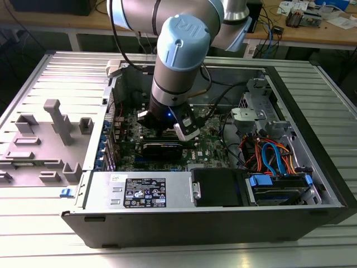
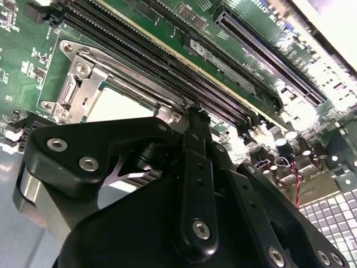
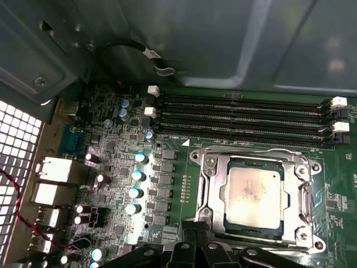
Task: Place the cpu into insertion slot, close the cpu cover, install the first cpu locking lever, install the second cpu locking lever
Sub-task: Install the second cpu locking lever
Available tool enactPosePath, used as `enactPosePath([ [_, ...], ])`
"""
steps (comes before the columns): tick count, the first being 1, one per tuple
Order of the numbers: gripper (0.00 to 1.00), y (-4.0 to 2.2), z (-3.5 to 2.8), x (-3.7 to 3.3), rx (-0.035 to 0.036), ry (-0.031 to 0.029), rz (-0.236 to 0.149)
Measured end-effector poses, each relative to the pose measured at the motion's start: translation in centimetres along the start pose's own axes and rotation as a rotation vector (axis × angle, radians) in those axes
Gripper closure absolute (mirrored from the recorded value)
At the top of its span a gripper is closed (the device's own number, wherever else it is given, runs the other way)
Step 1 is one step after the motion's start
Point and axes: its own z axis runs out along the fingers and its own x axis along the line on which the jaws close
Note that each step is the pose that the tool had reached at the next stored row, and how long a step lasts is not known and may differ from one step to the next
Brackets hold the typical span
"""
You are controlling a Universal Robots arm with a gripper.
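The cpu (image 3: pixel 251 196) lies flat in the insertion slot (image 3: pixel 209 162), its silvery top showing through the cut-out of the cpu cover (image 3: pixel 218 187), which lies down over it. In the second wrist view the cpu (image 2: pixel 120 106) and the cover's frame (image 2: pixel 83 75) sit just beyond my black gripper (image 2: pixel 195 114). My gripper (image 3: pixel 194 229) hovers at the socket's edge, fingers together with nothing between them. In the exterior view the gripper (image 1: pixel 167 127) reaches down into the open computer case over the green motherboard (image 1: pixel 209 142).
Long black memory slots (image 3: pixel 240 120) run beside the socket, and capacitors (image 3: pixel 136 176) stand on its other side. The case's grey wall (image 3: pixel 223 39) rises close behind. A drive cage with orange and blue cables (image 1: pixel 273 159) fills the exterior view's right; a grey fixture (image 1: pixel 50 139) lies outside the case.
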Motion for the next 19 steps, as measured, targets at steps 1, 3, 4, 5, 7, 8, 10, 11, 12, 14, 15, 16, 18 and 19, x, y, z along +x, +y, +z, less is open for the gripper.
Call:
enactPosePath([
  [1, 0.89, 0.00, 0.10, -0.01, -0.0058, -0.0006, -0.001],
  [3, 0.89, -0.01, 0.21, -0.03, -0.0179, -0.0019, -0.003],
  [4, 0.89, -0.01, 0.27, -0.02, -0.0238, -0.0024, -0.004],
  [5, 0.89, -0.03, 0.38, -0.01, -0.0301, -0.0029, -0.005],
  [7, 0.89, -0.08, 0.56, 0.03, -0.0370, -0.0028, -0.007],
  [8, 0.89, -0.14, 0.75, 0.10, -0.0425, -0.0029, -0.009],
  [10, 0.89, -0.19, 0.93, 0.13, -0.0494, -0.0034, -0.010],
  [11, 0.89, -0.20, 0.95, 0.18, -0.0523, -0.0024, -0.010],
  [12, 0.89, -0.21, 0.94, 0.19, -0.0535, -0.0023, -0.011],
  [14, 0.89, -0.23, 0.93, 0.23, -0.0575, -0.0009, -0.011],
  [15, 0.89, -0.24, 0.93, 0.25, -0.0591, 0.0002, -0.011],
  [16, 0.89, -0.33, 0.86, 0.29, -0.0495, 0.0015, -0.009],
  [18, 0.89, -0.66, 0.47, 0.35, -0.0118, 0.0033, 0.000],
  [19, 0.89, -0.68, 0.43, 0.36, -0.0110, 0.0038, 0.000],
])
